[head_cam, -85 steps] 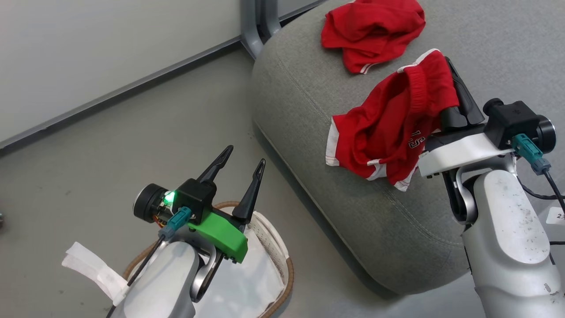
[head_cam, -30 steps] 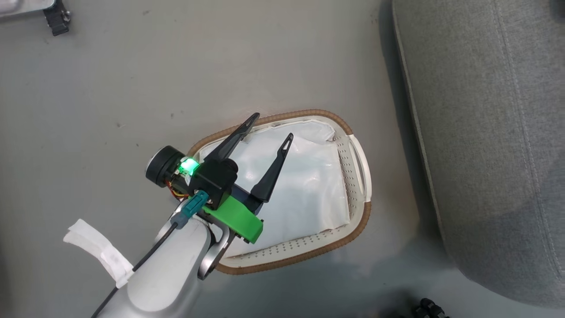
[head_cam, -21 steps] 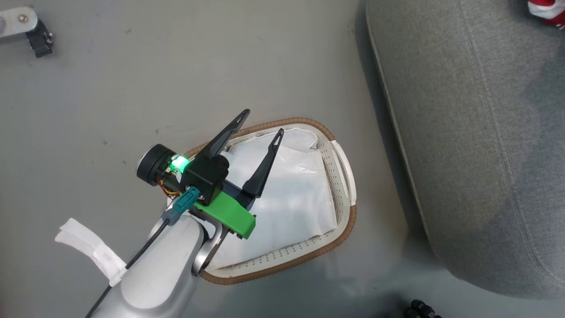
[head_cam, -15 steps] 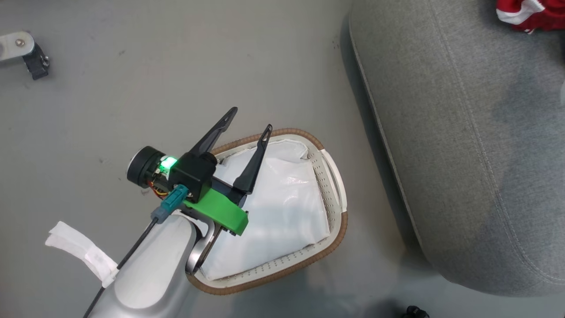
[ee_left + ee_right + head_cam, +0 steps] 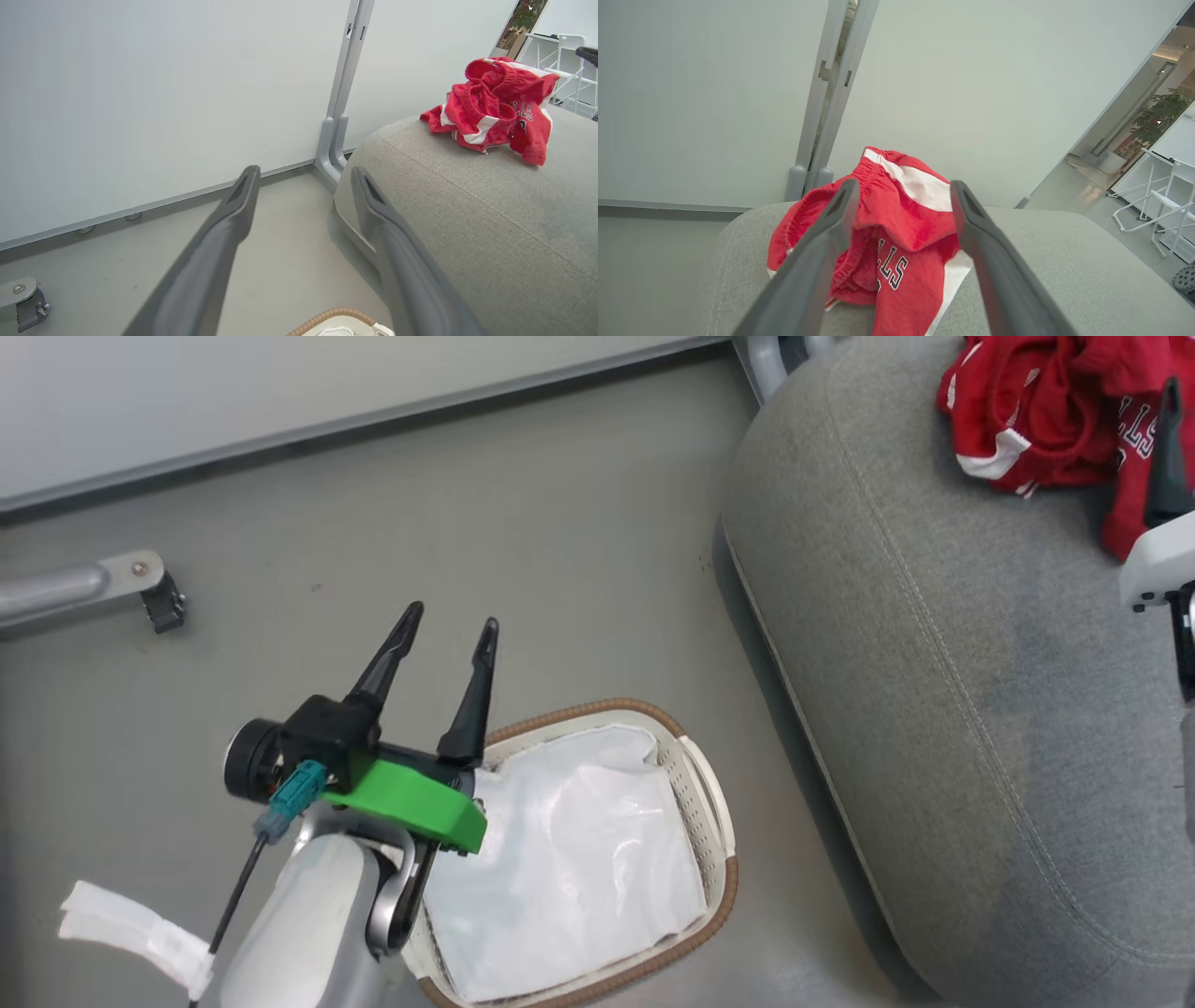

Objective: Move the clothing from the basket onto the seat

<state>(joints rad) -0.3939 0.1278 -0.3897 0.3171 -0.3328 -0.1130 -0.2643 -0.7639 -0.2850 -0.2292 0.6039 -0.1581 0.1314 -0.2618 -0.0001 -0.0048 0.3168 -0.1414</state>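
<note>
The red clothing (image 5: 1036,411) lies in a crumpled pile on the grey seat (image 5: 934,663), near its far corner. My right gripper (image 5: 903,186) is open, a little short of the clothing (image 5: 896,242), holding nothing. One of its fingers (image 5: 1167,457) rises at the head view's right edge. The white basket (image 5: 695,784) with its brown rim stands on the floor beside the seat; inside it I see just a white lining (image 5: 569,868). My left gripper (image 5: 450,619) is open and empty above the basket's far-left rim, pointing at the wall.
A grey partition post (image 5: 338,102) meets the white wall (image 5: 140,93) behind the seat's corner. A metal foot with a dark caster (image 5: 154,593) sits on the floor to the left. White chairs and a table (image 5: 1167,196) stand far right.
The head camera has tilted and swung, so the whole picture shifted. The red garment my right gripper held 2.8 s ago now lies on the seat with the other. My left gripper stays open.
</note>
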